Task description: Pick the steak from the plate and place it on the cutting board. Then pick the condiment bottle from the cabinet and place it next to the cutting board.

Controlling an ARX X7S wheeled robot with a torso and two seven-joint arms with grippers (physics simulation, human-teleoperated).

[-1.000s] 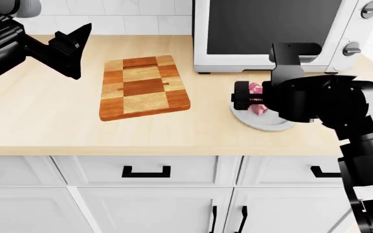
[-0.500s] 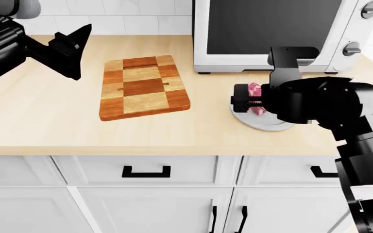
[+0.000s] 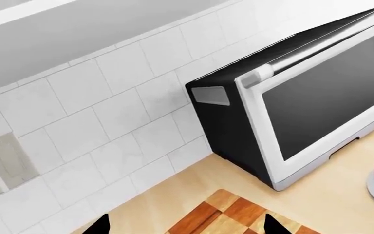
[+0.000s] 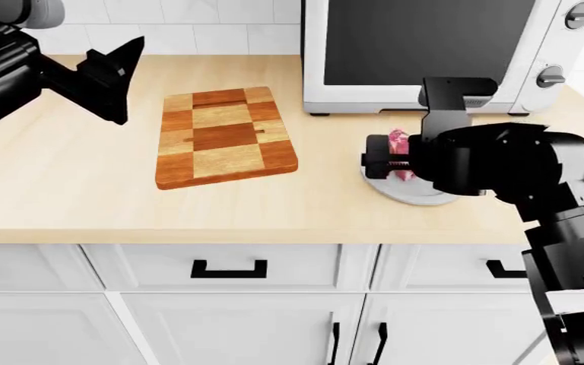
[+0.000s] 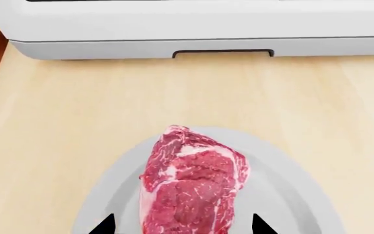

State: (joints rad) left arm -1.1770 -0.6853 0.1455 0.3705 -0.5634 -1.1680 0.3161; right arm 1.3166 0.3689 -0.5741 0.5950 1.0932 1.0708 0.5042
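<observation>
— Where do we have the steak [image 5: 190, 187]?
— On the plate [image 5: 291, 195] near the counter's [image 4: 69, 190] front edge, our right gripper's [image 5: 181, 225] fingertips spread around it, not clamped. Left gripper [image 3: 185, 225] open, empty.

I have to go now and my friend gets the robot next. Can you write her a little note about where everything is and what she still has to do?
Right gripper: open, fingertips either side of the steak, not clamped.
Left gripper: open, empty, above the counter, left of the cutting board.
The steak lies on the plate, in front of the oven.
Condiment bottle: not in view.
Done: nothing.
Left: grip steak, move it to the board, then fetch the bottle from the cabinet and set it beside the board.
</observation>
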